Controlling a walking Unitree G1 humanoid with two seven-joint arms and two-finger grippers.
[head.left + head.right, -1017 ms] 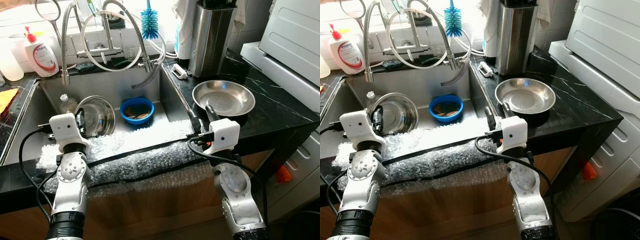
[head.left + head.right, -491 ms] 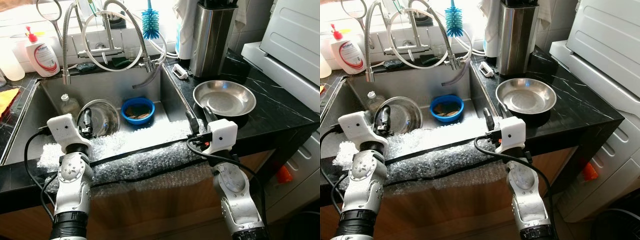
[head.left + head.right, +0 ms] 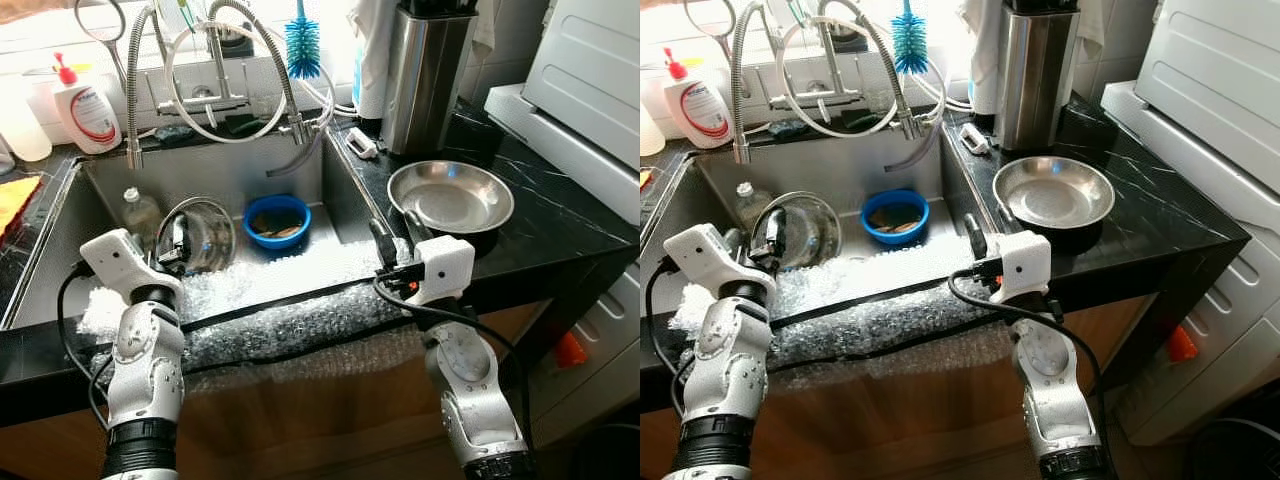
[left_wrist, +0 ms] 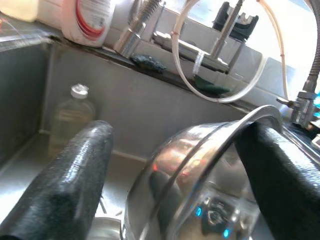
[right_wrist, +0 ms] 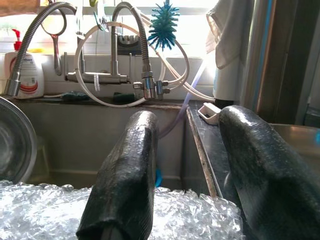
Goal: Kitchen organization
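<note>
A steel bowl (image 3: 200,235) is seen tilted on edge in the sink (image 3: 105,185), its rim between the fingers (image 4: 65,175) of the left claw (image 3: 172,243), which is open around it. A blue bowl (image 3: 274,220) beside it holds brownish scraps. The right claw (image 3: 398,232) is held released over the bubble wrap (image 3: 300,290), near a pan (image 3: 450,195) on the desk (image 3: 560,235). A small bottle (image 4: 70,117) behind the bowl is shown clearly in the left wrist view.
</note>
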